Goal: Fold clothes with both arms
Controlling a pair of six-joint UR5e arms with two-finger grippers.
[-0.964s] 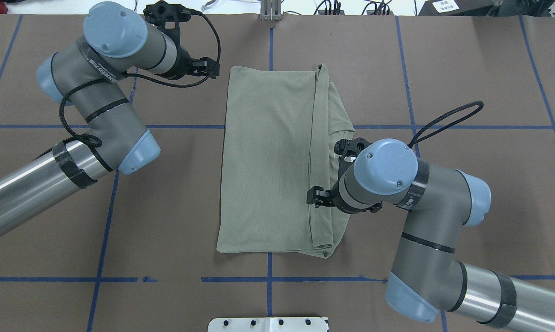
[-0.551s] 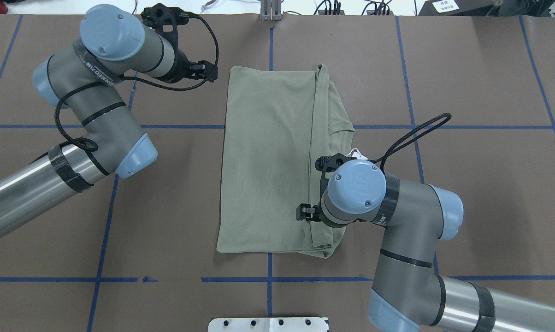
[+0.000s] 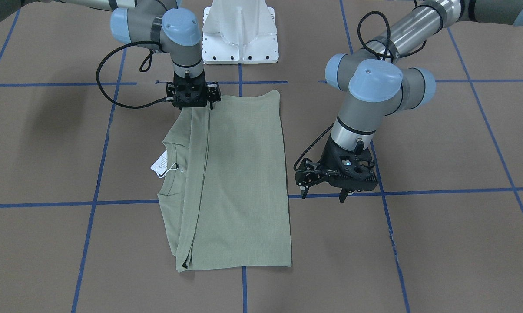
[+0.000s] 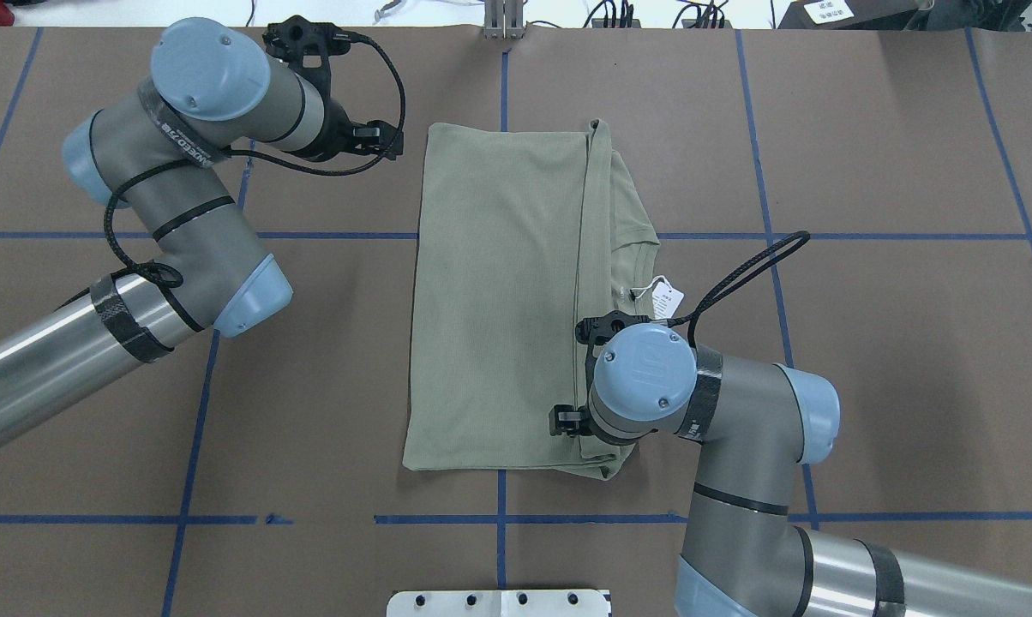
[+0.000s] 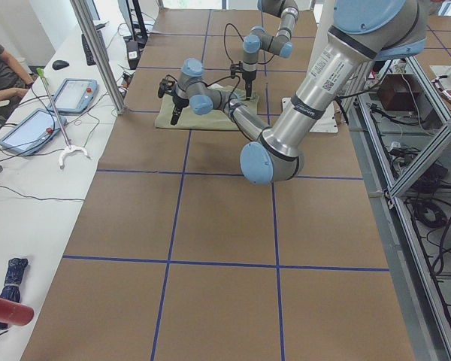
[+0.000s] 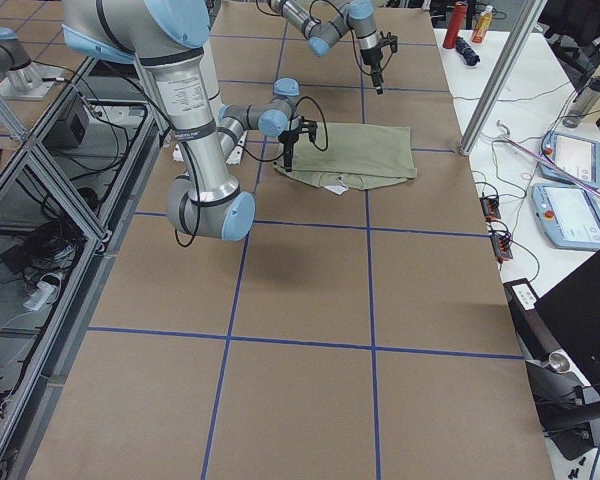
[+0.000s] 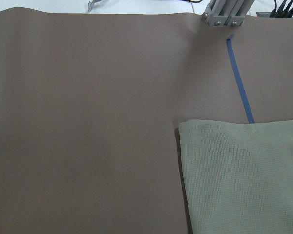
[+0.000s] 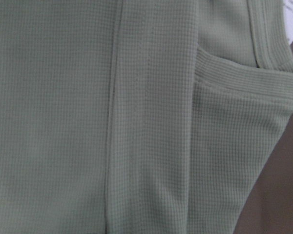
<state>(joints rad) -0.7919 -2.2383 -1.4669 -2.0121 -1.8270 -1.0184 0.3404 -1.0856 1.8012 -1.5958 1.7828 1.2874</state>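
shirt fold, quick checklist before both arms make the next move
1. Shirt lying flat, one side folded over: ok.
2. Paper tag lying outside the fold: ok.
3. Right pincer over the shirt's robot-side edge: ok.
4. Right pincer gripping cloth: not yet, it is wide open.
5. Left pincer open: ok.
6. Left pincer on the shirt: not ok, it hangs over bare table beside the shirt.

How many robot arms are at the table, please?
2: the silver-and-grey left arm beside the sage-green knit shirt, at its far left corner; the right arm above its near right edge.
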